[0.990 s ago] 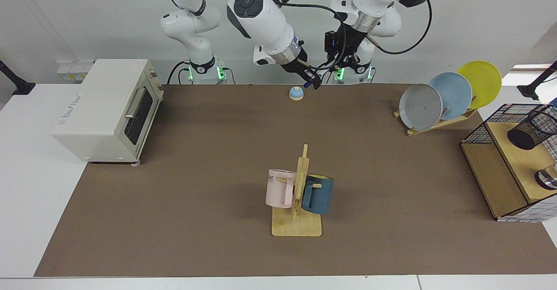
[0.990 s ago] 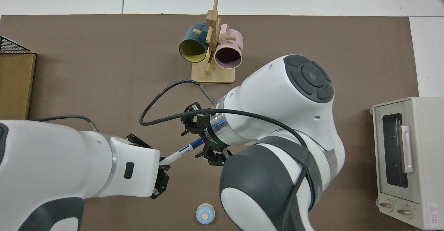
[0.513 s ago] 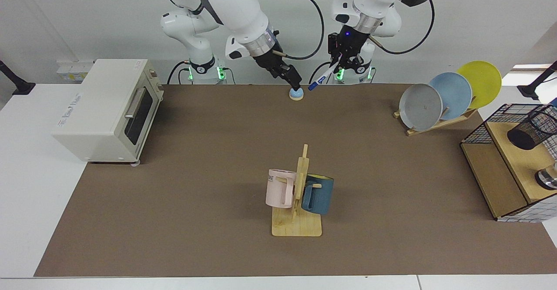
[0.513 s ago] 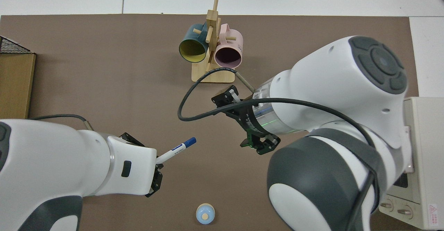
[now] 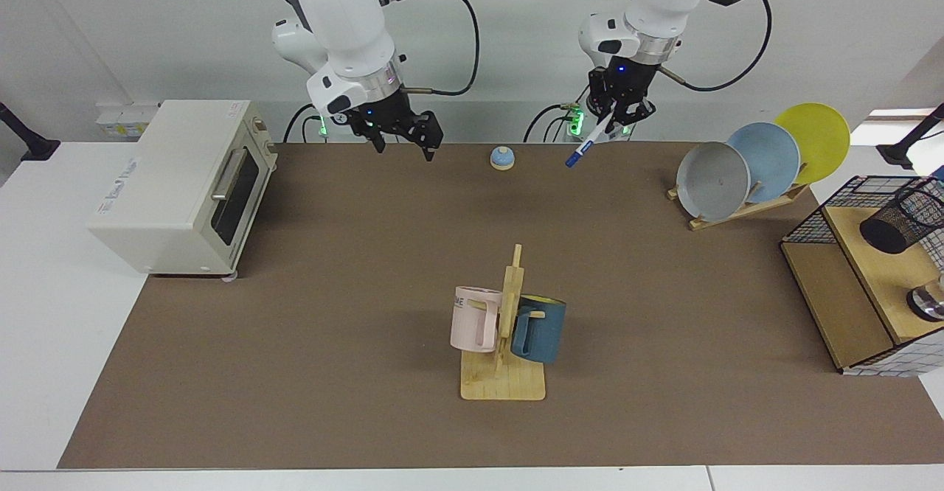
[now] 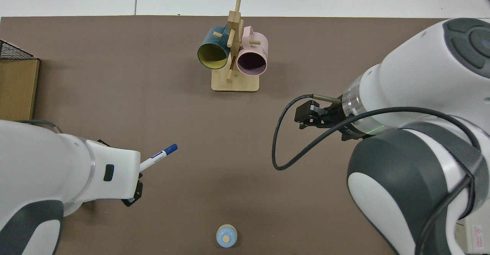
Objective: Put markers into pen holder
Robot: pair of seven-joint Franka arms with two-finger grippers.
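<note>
Brown matting covers the table, with a toaster oven (image 5: 184,181) at one side. Above the back, the right gripper (image 5: 402,143) moves with fingers spread and empty. The left gripper (image 5: 618,111) pinches the marker (image 5: 588,144) by one end, so it could pivot or slip during travel to the holder (image 5: 903,218), well apart on a shelf (image 5: 885,284).

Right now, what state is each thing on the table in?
Left claw: shut on the marker, held above the table.
Right claw: open, empty, near the toaster oven.
Pen holder: on the wooden shelf, no marker inside.
Toaster oven: door closed.
Pink mug and blue mug: hanging on the rack.
</note>
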